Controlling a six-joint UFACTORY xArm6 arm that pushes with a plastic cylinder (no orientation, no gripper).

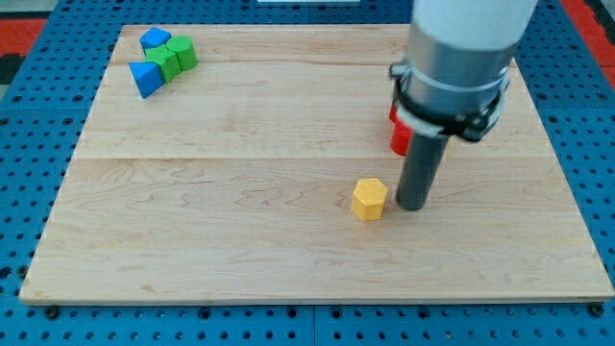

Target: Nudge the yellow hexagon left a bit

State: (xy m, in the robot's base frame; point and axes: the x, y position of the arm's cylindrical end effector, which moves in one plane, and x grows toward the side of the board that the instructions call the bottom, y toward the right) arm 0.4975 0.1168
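The yellow hexagon (pixel 369 199) sits on the wooden board (pixel 240 240), right of the middle. My tip (pixel 413 204) stands on the board just to the hexagon's right, a small gap apart from it. The rod rises from the tip into the arm's grey and white body at the view's top right.
A red block (pixel 399 135) lies behind the rod, partly hidden by the arm. At the view's top left two blue blocks (pixel 147 77) and two green blocks (pixel 175 56) lie clustered together. Blue pegboard surrounds the board.
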